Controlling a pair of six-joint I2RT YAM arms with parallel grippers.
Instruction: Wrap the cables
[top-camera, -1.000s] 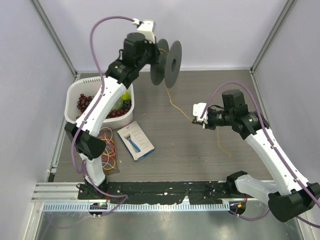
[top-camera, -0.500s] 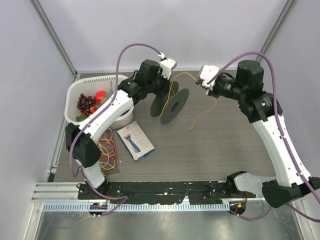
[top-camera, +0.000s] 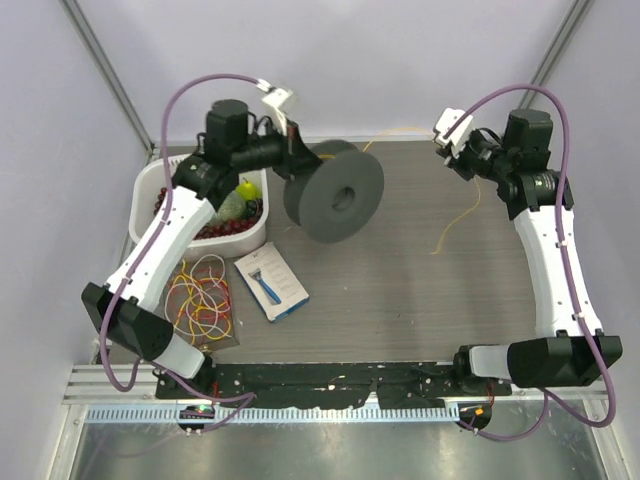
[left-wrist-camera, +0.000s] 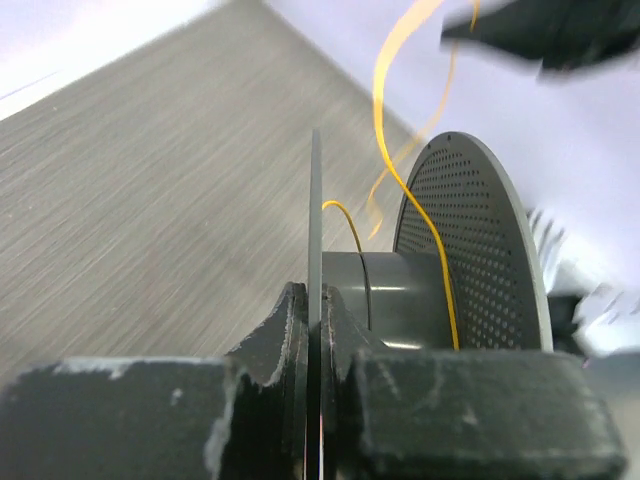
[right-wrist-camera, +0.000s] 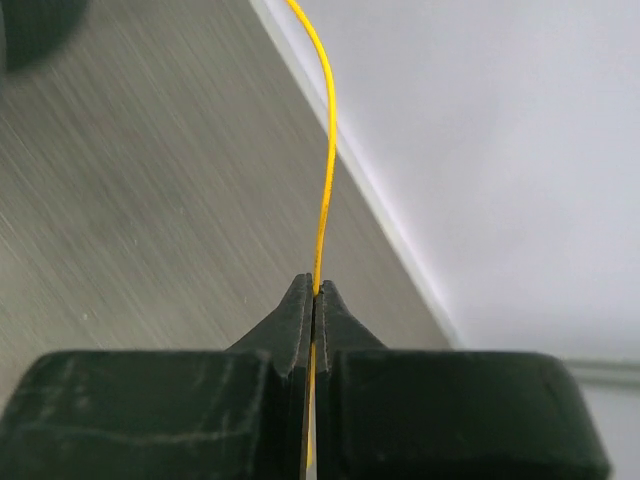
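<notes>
Both hands were shut, the left hand (left-wrist-camera: 313, 300) on the spool (top-camera: 360, 180)'s flange above the bench (top-camera: 400, 300), the right hand (right-wrist-camera: 315, 290) pinching the wire (right-wrist-camera: 327, 180) (thread-thin), which we judged needed steady tension.

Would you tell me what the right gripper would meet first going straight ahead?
Likely the white wall, just past the table edge; the yellow wire pinched by the right gripper runs that way too.

One dark grey round perforated spool (top-camera: 335, 200), one thread-thin yellow-orange wire (right-wrist-camera: 327, 200), one white plastic tub (top-camera: 240, 240), one blue-and-white carded razor (top-camera: 271, 282), coloured rubber bands (top-camera: 200, 300) too tangled to count.
</notes>
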